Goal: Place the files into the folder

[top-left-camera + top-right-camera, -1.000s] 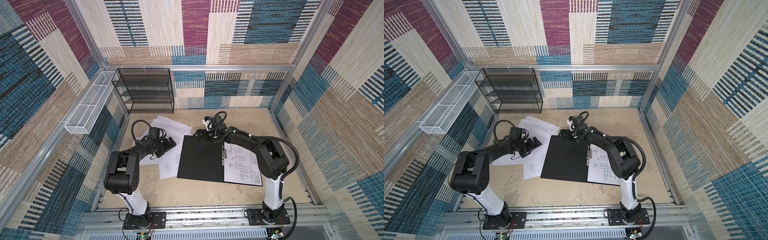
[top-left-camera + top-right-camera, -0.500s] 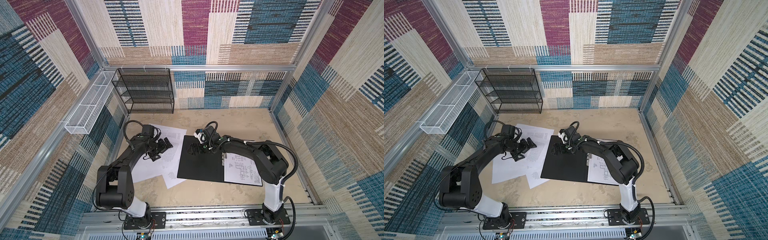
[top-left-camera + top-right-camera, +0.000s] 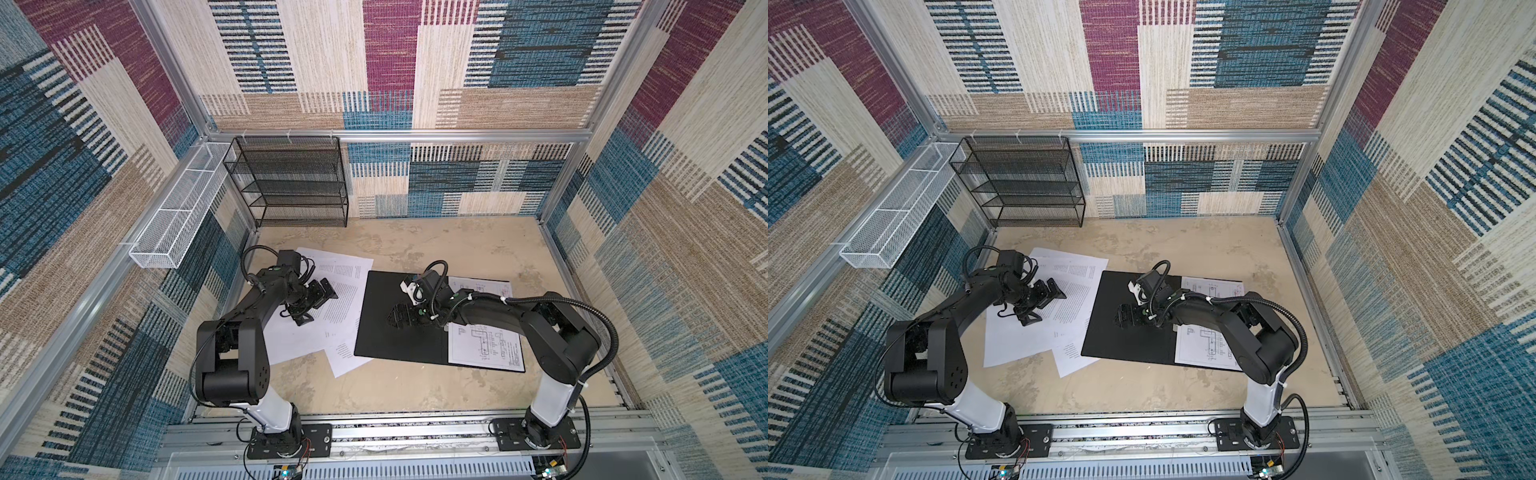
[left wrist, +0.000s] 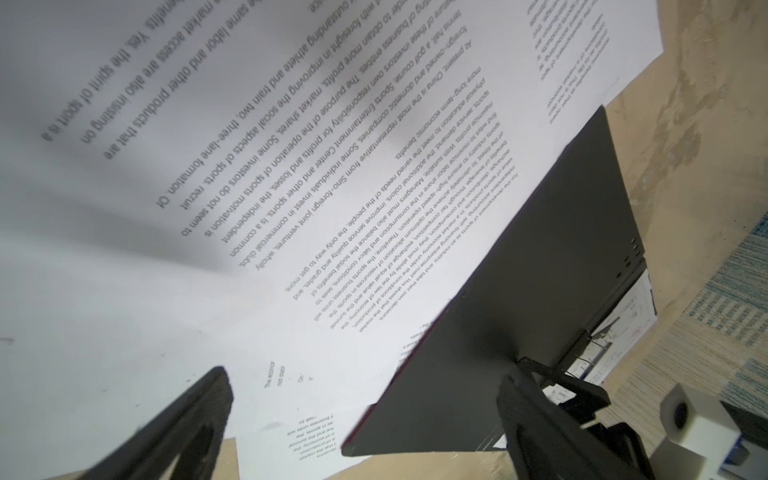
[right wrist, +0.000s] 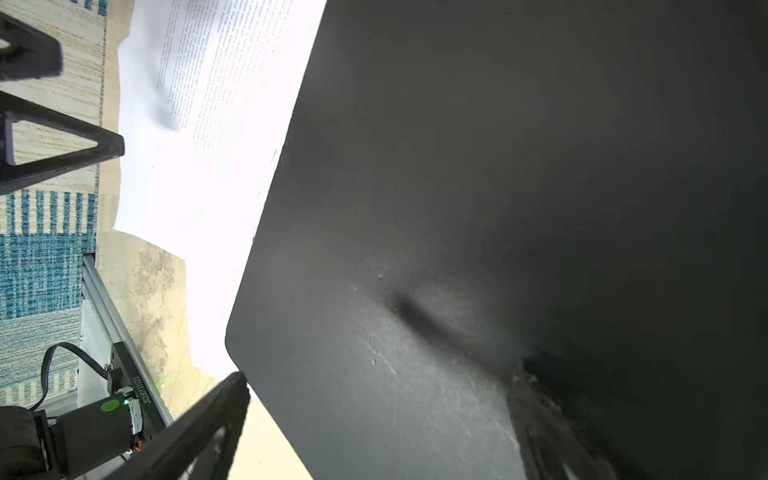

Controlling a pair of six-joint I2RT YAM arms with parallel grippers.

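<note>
The beige counter [image 3: 415, 395] carries the folder [image 3: 399, 349], which lies open near the middle with its black inside up. The files spread as overlapping text sheets [image 3: 345, 299] just left of it, partly under its edge. A drawing sheet [image 3: 484, 345] lies on its right half. The left claw [image 3: 314, 306], jaws wide, is over the text sheets. The right claw [image 3: 399, 320], also wide, is over the folder's bare left half.

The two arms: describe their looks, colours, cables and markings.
Both are matte black with a white lower link above a black base plate: left arm, right arm. A black ribbed hose loops along the right one. The fingers are black with triangular cut-outs.
</note>
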